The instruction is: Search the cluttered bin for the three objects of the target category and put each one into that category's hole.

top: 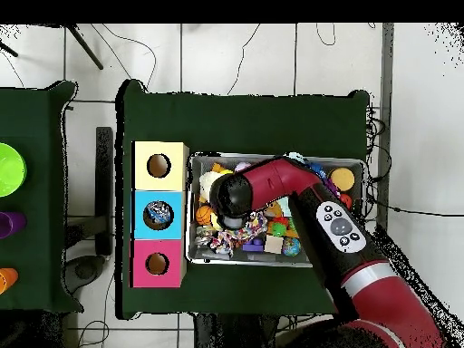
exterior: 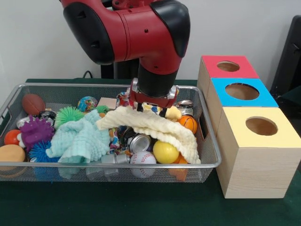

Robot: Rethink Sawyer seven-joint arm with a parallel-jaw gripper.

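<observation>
The wire-mesh bin [exterior: 56,166] is full of toys and cloths; it also shows in the overhead view [top: 272,263]. My gripper [exterior: 151,110] is down in the bin's right half, open beside a cream cloth [exterior: 155,127], which hangs tent-like over a metal can [exterior: 139,142] and balls. No water bottle shows plainly in the bin. A greyish thing [exterior: 113,158] at the front under the teal cloth [exterior: 80,140] is too unclear to name. In the overhead view the arm's wrist [top: 231,195] hides the gripper. Something pale and blue lies inside the blue box's hole [top: 159,215].
Three wooden boxes with round holes stand right of the bin: red-topped [exterior: 229,67], blue-topped [exterior: 242,92], yellow-topped [exterior: 261,126]. In the bin lie a yellow ball [exterior: 165,152], a baseball [exterior: 142,158], a small basketball [exterior: 188,123], a purple spiky toy [exterior: 35,131] and a brown football [exterior: 33,103].
</observation>
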